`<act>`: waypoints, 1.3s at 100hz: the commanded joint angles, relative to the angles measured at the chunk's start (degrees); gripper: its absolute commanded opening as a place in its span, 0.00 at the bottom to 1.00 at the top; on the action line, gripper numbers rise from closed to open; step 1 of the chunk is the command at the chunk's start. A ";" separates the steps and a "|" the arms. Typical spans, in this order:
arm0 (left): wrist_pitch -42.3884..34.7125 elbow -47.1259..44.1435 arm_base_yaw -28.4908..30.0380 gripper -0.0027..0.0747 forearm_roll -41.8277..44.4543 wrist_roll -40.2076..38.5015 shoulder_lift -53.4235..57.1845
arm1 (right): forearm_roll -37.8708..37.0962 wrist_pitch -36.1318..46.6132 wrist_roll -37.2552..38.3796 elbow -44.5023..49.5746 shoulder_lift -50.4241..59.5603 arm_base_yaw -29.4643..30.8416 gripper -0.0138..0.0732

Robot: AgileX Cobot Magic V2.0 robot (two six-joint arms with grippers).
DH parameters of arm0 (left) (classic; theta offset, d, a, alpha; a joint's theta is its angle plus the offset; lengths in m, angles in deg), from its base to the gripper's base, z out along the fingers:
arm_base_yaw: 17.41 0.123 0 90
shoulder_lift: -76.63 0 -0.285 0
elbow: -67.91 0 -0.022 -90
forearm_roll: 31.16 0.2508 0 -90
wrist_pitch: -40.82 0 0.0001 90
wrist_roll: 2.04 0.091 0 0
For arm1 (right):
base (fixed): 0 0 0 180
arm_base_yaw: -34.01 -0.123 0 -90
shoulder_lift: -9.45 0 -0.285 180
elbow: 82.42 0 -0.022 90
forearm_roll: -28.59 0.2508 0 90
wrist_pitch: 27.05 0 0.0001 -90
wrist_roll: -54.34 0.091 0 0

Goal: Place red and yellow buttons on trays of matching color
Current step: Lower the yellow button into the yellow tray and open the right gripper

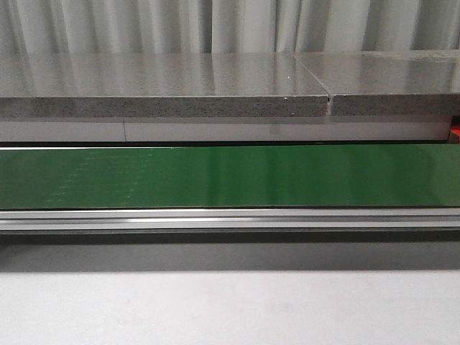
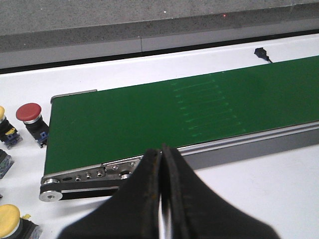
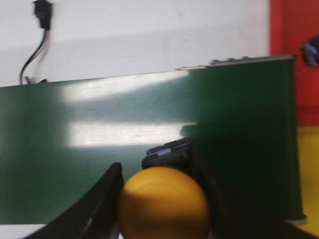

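Above the green conveyor belt (image 3: pixel 99 149), near its end: right gripper (image 3: pixel 162 199), fingers clenched on one yellow button (image 3: pixel 164 209), carried over the belt. Past that belt end: red tray (image 3: pixel 294 30) and yellow tray (image 3: pixel 309 169), side by side. Step in hand, by judgement: transport of the yellow button; next move calls for travel beyond the belt end to the yellow tray, avoiding the red one. Left gripper (image 2: pixel 162 199): fingers pressed together, holding nothing, at the belt's opposite end. Beside that end, on the white counter (image 2: pixel 259 194): red button (image 2: pixel 30 115), further yellow buttons (image 2: pixel 10 219), awaiting sorting. Cable with plug (image 3: pixel 40 20) lies beyond the belt.
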 commanded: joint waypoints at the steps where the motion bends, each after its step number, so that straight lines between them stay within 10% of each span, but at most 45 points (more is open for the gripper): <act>1: -4.00 1.36 -0.41 0.01 -0.58 0.00 -0.53 | 0.26 1.85 1.96 -0.54 2.46 4.53 0.37; 41: -4.00 1.36 -0.41 0.01 -0.58 0.00 -0.53 | -0.15 6.66 8.14 0.12 0.78 23.07 0.37; 130: -4.00 1.36 -0.41 0.01 -0.58 0.00 -0.53 | 4.37 17.46 7.23 6.07 -15.26 23.36 0.40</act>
